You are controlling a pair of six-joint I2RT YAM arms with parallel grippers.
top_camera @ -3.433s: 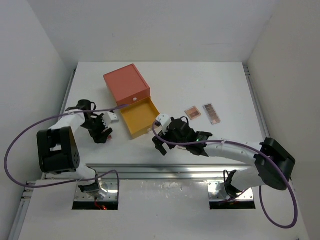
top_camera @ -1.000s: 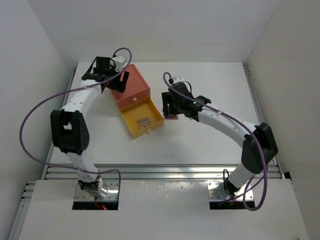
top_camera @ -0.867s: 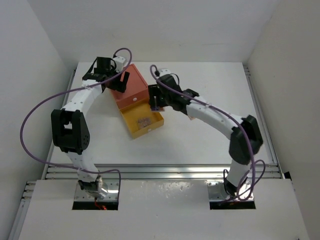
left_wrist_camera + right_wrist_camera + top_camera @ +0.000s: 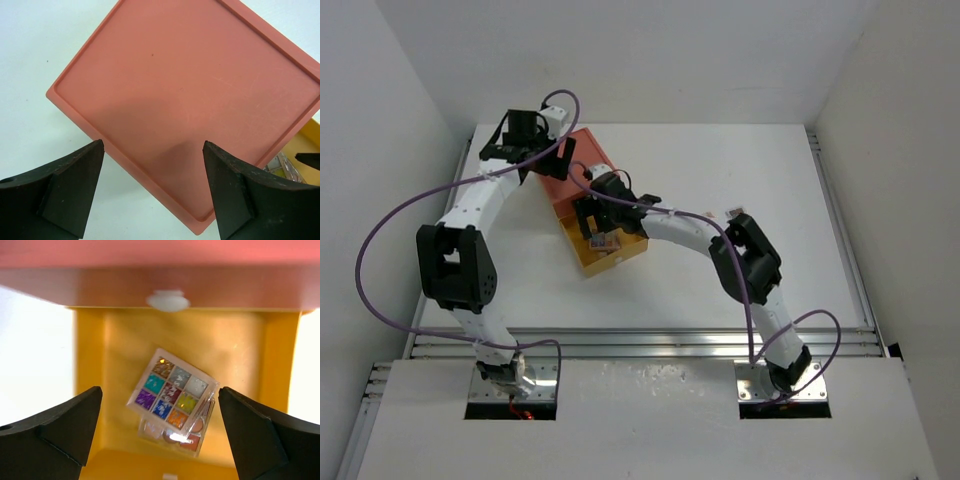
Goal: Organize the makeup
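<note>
Left claw: spread wide, nothing between its fingers, hovering over the flat lid of the orange box at the back left of the worktop. It does not touch the lid. Judged purpose: it is placed to steady the box while the drawer below is worked, as a light box would slide under a push. Yellow drawer: pulled out toward the near side, which leaves its tray open from above for loading. The white knob sits on the orange front just above it. Right claw: also wide open and holding nothing, poised directly over the drawer with a finger on either side of the contents, well apart from them. Makeup: the multicoloured palette lies tilted in the middle of the drawer floor, resting partly on a second palette with pink-brown pans that shows under its near edge. Both lie free of the claw. No black brushes or pencils show in any view. Judgement: two more palettes still lie on the table, so the likely next step is fetching another one, and the stacked pair must sit below the box front to clear it.
</note>
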